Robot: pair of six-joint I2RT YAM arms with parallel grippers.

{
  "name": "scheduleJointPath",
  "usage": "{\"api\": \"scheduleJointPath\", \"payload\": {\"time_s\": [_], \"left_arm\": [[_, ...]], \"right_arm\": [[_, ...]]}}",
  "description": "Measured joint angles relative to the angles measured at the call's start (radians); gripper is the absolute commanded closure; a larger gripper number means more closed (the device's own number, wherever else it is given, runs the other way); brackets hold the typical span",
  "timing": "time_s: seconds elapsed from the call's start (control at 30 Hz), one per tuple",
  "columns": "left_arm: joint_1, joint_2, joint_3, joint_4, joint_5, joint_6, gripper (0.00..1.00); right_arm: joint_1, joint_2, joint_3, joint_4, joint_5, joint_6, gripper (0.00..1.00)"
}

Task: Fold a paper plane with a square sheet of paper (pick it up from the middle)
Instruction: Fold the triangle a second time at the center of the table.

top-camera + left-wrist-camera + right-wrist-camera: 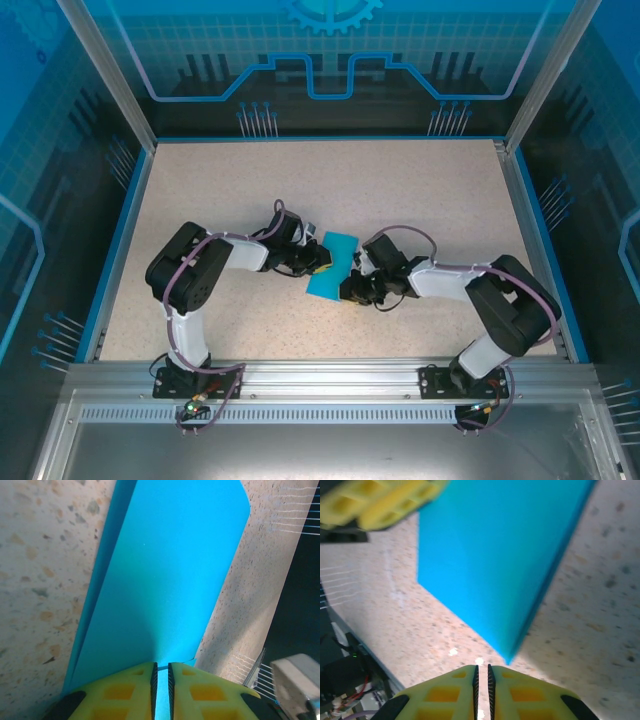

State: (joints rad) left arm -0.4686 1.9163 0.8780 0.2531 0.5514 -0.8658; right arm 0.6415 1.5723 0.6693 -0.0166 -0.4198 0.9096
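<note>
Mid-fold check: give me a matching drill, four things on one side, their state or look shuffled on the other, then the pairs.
Things:
1. left gripper
2. right gripper
3. sheet of paper
4. table

States:
A. speckled beige surface
B. slightly open, the paper's corner just ahead of its tips, nothing between them
C. slightly open at the paper's edge
D. cyan, folded over, lying between the two grippers

Pairs: 1-C, 2-B, 3-D, 4-A
</note>
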Motion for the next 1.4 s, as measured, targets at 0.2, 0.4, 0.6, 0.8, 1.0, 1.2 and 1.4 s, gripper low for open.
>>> {"api": "scheduleJointPath", "payload": {"time_s": [0.2, 0.4, 0.6, 0.8, 1.0, 1.2, 1.4], "left_arm": [[0.0, 0.0, 0.0, 0.0, 0.0, 0.0, 0.82], [0.0, 0.0, 0.0, 0.0, 0.001, 0.0, 0.81], [0.001, -0.006, 0.009, -0.013, 0.006, 0.001, 0.77], [0.005, -0.099, 0.012, -0.132, 0.002, 0.031, 0.84], [-0.009, -0.192, -0.016, -0.145, 0.003, 0.027, 0.92], [-0.061, -0.164, -0.05, -0.149, -0.016, -0.016, 0.99], [-0.08, -0.111, -0.066, -0.135, -0.028, -0.061, 1.0]], "right_arm": [[0.0, 0.074, 0.078, 0.037, 0.0, 0.011, 0.87], [-0.001, 0.154, 0.06, 0.064, -0.003, 0.018, 0.89], [-0.001, 0.143, 0.014, 0.142, -0.003, 0.019, 0.92], [-0.001, 0.143, 0.001, 0.178, -0.008, 0.037, 0.94], [-0.001, 0.143, 0.001, 0.178, -0.007, 0.044, 0.94], [-0.001, 0.143, 0.001, 0.178, -0.007, 0.045, 0.94], [-0.001, 0.143, 0.001, 0.178, -0.007, 0.045, 0.94]]}}
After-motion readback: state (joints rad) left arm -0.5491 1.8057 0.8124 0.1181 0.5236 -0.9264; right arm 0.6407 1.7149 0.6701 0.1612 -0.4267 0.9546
